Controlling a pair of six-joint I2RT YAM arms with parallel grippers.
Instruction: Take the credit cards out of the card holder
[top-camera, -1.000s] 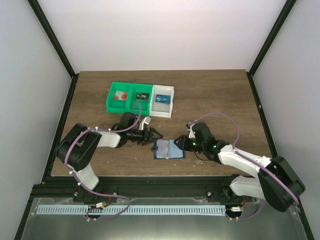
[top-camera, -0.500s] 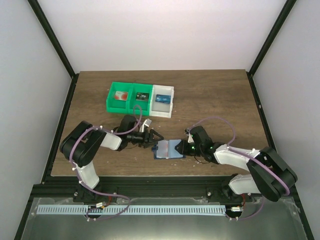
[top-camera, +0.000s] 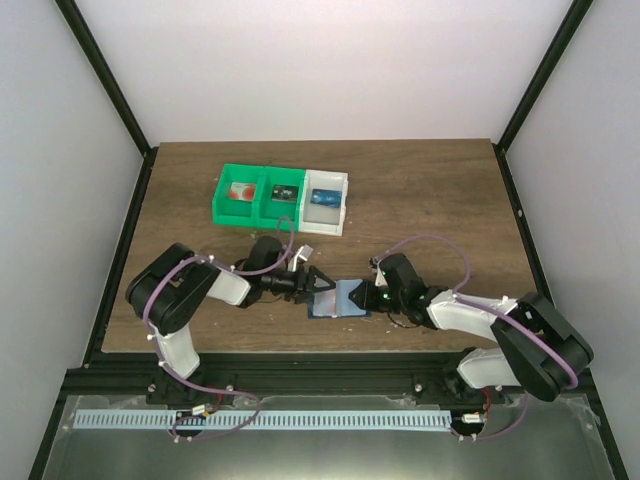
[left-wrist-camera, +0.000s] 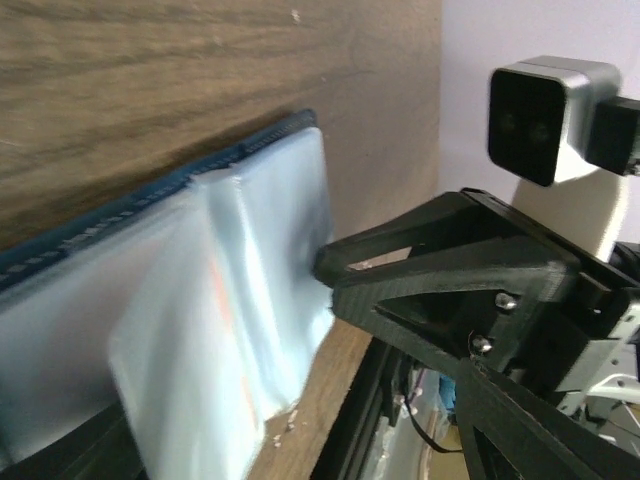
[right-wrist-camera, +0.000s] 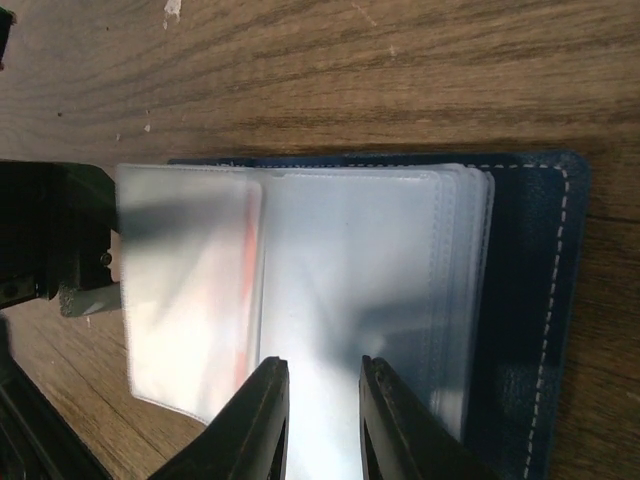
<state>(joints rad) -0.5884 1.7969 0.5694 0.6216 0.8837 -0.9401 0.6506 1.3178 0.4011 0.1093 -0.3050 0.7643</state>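
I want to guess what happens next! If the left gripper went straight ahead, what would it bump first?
Probably the card holder: the left gripper points at its clear pocket pages, right at their edge. Depth is hard to judge.

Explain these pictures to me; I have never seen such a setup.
Two robot arms, left and right, are bolted at the near edge of a table. The wide picture looks down from above; the other two come from a camera on each wrist. Between the arms lies an open navy card holder with clear sleeves. The left fingers are open at its free edge; the right fingers stand slightly apart over the sleeves. Neither visibly grips anything. A reddish card shows faintly inside one sleeve. Behind stand a green bin and a white bin holding small items.
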